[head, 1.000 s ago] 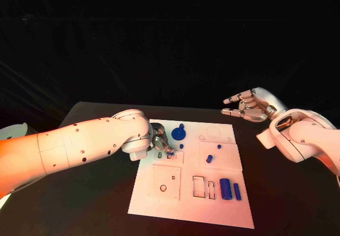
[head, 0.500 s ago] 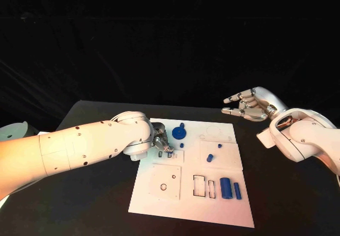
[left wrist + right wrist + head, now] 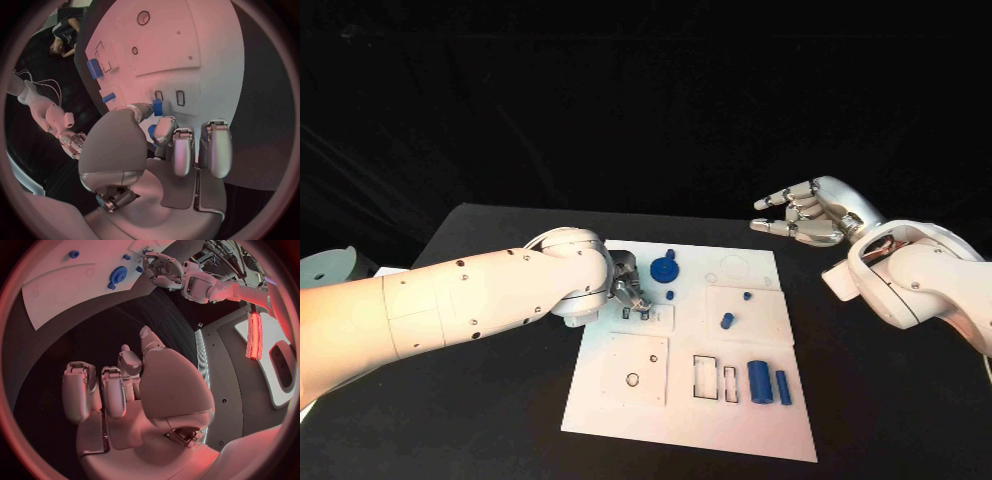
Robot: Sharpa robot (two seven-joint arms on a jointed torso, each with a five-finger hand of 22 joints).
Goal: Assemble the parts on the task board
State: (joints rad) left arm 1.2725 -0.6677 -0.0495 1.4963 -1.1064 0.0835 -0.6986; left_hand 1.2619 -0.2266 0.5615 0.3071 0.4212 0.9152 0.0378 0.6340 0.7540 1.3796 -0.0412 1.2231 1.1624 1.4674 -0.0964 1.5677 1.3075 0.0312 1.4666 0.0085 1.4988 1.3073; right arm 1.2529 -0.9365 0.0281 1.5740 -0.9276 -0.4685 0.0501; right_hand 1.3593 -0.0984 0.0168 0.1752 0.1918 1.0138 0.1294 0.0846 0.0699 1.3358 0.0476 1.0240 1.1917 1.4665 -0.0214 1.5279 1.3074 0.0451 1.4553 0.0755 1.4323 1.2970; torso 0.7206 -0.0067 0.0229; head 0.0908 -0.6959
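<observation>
The left hand (image 3: 159, 150) has eased lower, pinching a small blue part (image 3: 157, 107) apparently just above the slot (image 3: 159, 95) past its fingertips, while the right hand (image 3: 805, 215) hangs spread and empty.

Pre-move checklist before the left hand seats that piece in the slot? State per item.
1. Grasp: left hand pinches a small blue part at its fingertips. Ok.
2. Alignment: the part sits right beside the pair of small slots on the task board; whether it is over one or already entering it, cannot tell.
3. Target free: both slots look unfilled in the left wrist view. Ok.
4. Right hand holds nothing and hangs off the board's far right corner, away from the work. Ok.
5. Nearby parts: the blue disc lies close to the left hand's fingers; contact cannot tell.
</observation>
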